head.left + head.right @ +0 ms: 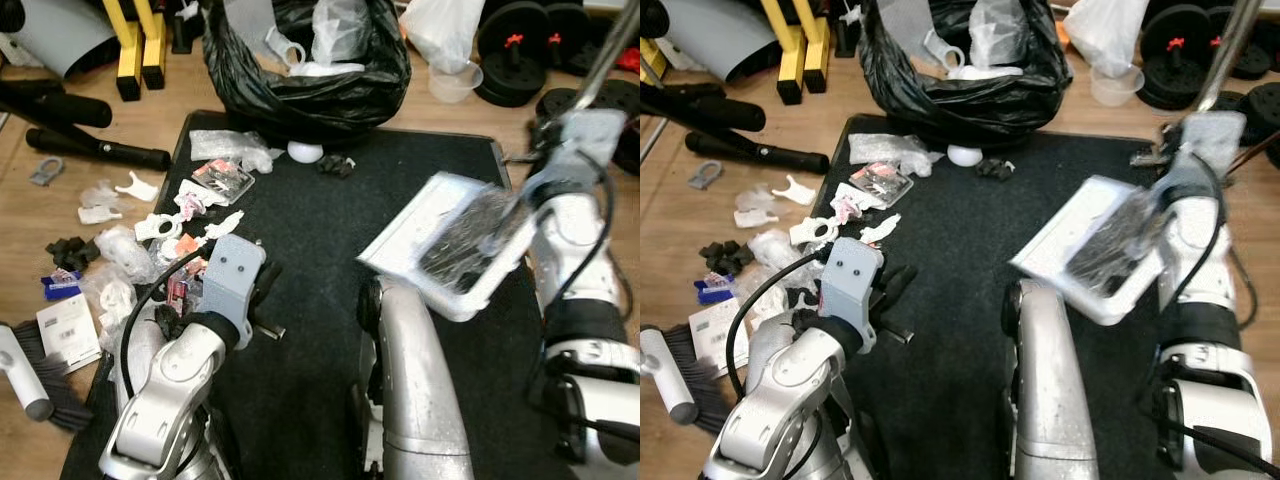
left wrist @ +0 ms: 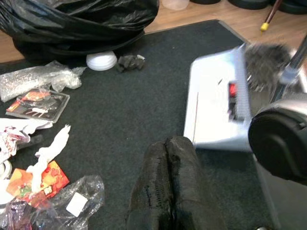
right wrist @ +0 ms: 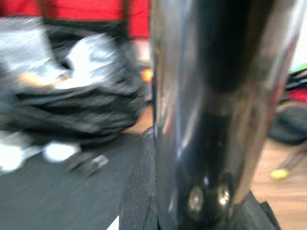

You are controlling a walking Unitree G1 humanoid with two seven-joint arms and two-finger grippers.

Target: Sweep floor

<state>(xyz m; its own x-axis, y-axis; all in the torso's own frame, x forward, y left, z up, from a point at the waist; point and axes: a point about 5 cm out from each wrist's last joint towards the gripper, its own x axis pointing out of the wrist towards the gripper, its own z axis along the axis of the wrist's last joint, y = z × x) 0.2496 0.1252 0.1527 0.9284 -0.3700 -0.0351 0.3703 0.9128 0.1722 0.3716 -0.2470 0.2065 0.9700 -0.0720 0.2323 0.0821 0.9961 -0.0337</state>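
A black mat [image 1: 310,250] is lying on the wooden floor [image 1: 60,205]. Plastic scraps [image 1: 215,185] are littering its left edge, a black trash bag [image 1: 300,60] sitting at its far end.

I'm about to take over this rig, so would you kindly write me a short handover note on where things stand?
Right tool: shut on the metal pole, holding the white dustpan tilted above the black mat.
Left tool: shut, empty, high over the mat beside the litter.
Things: wrappers and plastic scraps lie along the mat's left edge and on the wooden floor; a brush lies on the floor at far left; the black rubbish bag stands open ahead.
Done: bag already holds some rubbish.
Left: sweep up the litter and tip it in.
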